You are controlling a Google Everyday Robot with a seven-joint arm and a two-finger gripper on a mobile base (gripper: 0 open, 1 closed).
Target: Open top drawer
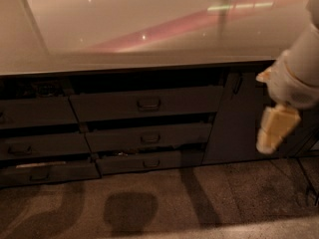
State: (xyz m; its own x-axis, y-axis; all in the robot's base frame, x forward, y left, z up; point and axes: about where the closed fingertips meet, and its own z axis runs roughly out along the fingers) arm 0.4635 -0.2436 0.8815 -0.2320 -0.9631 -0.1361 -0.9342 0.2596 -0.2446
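Hardly begun: top drawer [104, 105] at frame centre under the surface [124, 29], pulled out little if at all, loop handle [148, 103] not yet gripped, claw [273, 133] hanging well apart at right, open or closed impossible to tell.

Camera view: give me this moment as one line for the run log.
task: open top drawer | end effector: far right, in front of cabinet door, apart from handle | step: handle not yet grasped
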